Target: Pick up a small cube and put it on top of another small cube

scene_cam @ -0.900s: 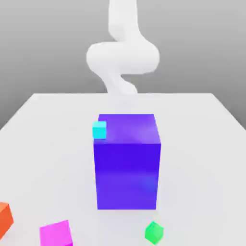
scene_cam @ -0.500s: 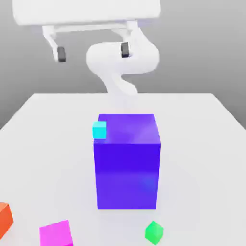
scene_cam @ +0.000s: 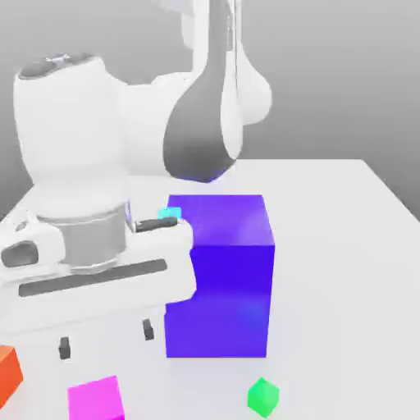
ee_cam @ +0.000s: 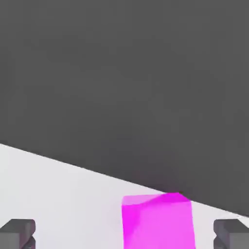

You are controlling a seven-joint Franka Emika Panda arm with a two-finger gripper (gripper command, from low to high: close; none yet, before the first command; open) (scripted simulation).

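The one magenta cube sits flat on the white surface, a cube with no long axis, slightly turned, below the open, empty end effector. One green cube rests corner-forward, well apart toward the exterior view's right. One blue-purple block, one cyan cube and one orange cube also stand there.

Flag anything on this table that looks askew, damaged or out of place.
Nothing looks damaged. Two small oddities: the green cube sits turned corner-on, unlike the squarely set blue-purple block, and the orange cube lies at the exterior view's left edge, cut off by the frame.
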